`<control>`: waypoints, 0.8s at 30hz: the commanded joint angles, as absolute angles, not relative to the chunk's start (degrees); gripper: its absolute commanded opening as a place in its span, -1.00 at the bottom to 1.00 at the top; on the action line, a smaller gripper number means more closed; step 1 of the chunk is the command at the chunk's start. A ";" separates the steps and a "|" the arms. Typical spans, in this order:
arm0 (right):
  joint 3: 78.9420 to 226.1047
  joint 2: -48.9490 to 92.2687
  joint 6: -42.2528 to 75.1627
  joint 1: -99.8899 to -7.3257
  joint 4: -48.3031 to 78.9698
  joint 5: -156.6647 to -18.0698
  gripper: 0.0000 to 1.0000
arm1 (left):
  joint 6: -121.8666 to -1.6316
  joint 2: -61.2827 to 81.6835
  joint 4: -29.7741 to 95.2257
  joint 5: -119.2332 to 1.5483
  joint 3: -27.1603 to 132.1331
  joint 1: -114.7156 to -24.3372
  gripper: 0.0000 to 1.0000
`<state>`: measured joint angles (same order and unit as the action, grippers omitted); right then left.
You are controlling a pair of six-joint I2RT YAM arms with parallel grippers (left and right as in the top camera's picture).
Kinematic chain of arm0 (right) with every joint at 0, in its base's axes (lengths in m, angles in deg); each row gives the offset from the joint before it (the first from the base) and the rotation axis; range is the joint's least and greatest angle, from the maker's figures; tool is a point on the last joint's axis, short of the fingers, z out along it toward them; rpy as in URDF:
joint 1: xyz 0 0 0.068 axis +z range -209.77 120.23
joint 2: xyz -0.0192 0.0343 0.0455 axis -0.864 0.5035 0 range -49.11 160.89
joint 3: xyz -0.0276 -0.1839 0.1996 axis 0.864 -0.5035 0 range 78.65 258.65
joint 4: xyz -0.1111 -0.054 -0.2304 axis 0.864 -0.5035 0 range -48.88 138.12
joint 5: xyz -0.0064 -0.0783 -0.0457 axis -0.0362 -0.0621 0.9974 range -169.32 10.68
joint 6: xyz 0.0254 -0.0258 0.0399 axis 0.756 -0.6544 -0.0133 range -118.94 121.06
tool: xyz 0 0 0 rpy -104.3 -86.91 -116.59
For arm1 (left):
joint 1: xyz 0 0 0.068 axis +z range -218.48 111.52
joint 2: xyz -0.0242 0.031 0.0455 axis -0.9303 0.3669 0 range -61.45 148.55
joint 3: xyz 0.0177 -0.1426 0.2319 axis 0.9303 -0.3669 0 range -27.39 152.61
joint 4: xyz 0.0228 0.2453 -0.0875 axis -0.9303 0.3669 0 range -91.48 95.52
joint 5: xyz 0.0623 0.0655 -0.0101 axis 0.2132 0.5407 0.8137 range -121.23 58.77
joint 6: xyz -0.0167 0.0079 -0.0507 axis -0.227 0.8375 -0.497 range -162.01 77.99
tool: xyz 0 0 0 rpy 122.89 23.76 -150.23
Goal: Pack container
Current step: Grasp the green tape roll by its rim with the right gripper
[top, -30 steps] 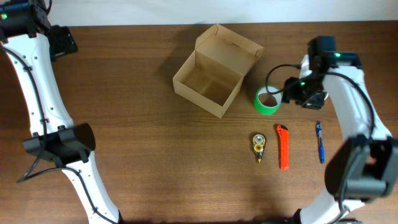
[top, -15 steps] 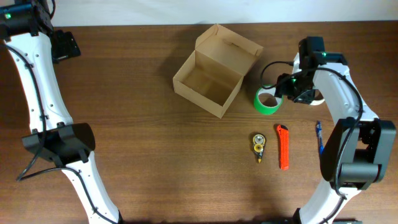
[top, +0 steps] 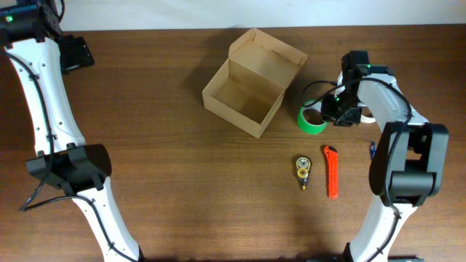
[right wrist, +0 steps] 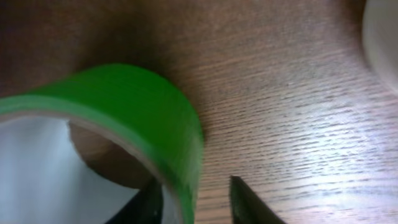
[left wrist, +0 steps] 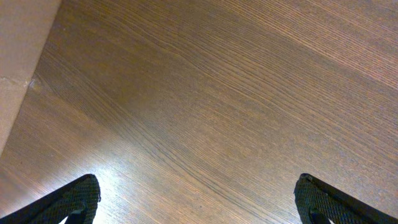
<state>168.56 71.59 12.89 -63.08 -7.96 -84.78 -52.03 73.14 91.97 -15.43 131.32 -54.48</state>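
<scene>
Right of the container (top: 251,91), my right end effector (right wrist: 194,196) tips down, narrowly apart astride the green tape roll (top: 313,120) wall; far left of it, my left end effector (left wrist: 196,186) gapes.

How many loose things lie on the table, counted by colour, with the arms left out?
Brown: 1, cardboard box
Green: 1, tape roll
Orange: 1, cutter
Yellow: 1, small tool
Blue: 1, pen, mostly hidden
White: 1, tape roll, partly hidden
Total: 6
</scene>
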 commanded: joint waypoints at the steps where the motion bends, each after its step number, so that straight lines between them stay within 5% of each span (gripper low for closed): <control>1: 169.30 72.82 13.59 -62.41 -8.02 -84.62 -0.64 | -51.75 72.63 91.82 -15.87 130.89 -54.28 1.00; 3: 169.30 73.03 13.59 -62.41 -7.98 -84.62 -0.93 | -51.77 72.63 91.82 -15.87 130.89 -54.28 1.00; 13: 177.17 72.29 12.00 -62.41 -12.35 -84.30 -0.92 | -51.75 72.63 91.79 -15.87 130.91 -54.28 1.00; 24: 214.30 71.13 6.23 -60.79 -30.01 -84.49 -0.93 | -51.75 72.63 91.82 -15.87 130.89 -54.28 0.99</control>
<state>207.22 72.66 9.64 -62.56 -28.68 -83.27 -52.03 73.14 91.97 -15.48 131.32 -54.48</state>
